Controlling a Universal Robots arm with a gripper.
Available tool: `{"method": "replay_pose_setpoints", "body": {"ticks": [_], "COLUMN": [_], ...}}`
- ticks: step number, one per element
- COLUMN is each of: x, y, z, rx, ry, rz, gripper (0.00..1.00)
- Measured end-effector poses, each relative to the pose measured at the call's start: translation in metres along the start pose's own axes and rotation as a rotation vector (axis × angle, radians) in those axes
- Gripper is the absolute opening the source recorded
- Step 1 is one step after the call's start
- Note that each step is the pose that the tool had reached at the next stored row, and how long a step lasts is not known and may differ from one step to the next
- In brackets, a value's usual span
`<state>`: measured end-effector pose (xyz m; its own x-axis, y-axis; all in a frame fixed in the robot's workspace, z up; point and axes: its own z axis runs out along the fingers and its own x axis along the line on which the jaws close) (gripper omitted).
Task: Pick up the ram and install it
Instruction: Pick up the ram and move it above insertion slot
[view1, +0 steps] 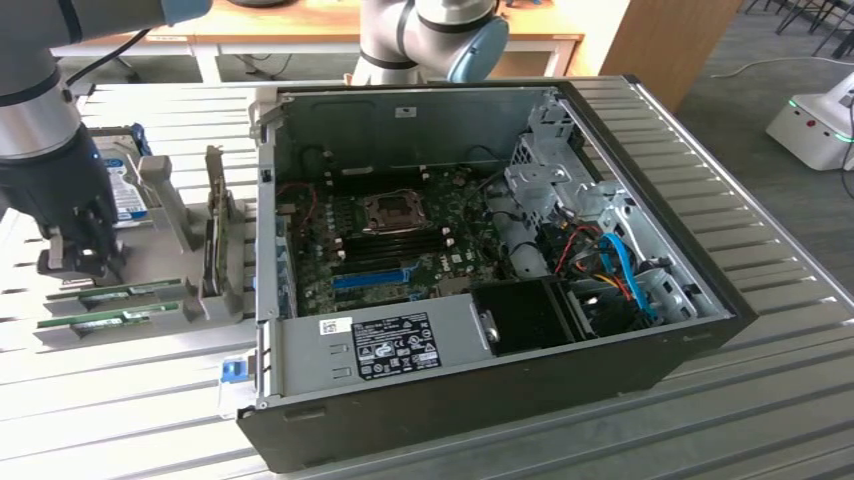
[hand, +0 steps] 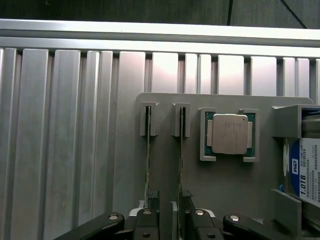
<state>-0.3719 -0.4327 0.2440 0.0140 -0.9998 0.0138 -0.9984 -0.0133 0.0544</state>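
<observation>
Pincer (hand: 170, 199) spread, pointing straight down, arm upright, just above ram (hand: 181, 150).

- Hard drive (hand: 306, 172), blue-and-white label (hand: 309, 167): "1.0TB" in large print, "WD" logo beside it; the fine print cannot be read.
- Computer case (view1: 694, 300), white sticker (view1: 391, 346) on the grey metal cover: symbols and print, not legible.
- Processor (hand: 229, 133) lid: faint marks, unreadable.
</observation>
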Motion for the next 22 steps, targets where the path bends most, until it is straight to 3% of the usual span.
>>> {"method": "replay_pose_setpoints", "body": {"ticks": [15, 22], "x": [0.014, 0.014], "y": [0.0003, 0.0003], "z": [0.0002, 0.0003], "rx": [0.0001, 0.0001], "ry": [0.0000, 0.0000], "rz": [0.000, 0.000], "gripper": [0.30, 0.30]}}
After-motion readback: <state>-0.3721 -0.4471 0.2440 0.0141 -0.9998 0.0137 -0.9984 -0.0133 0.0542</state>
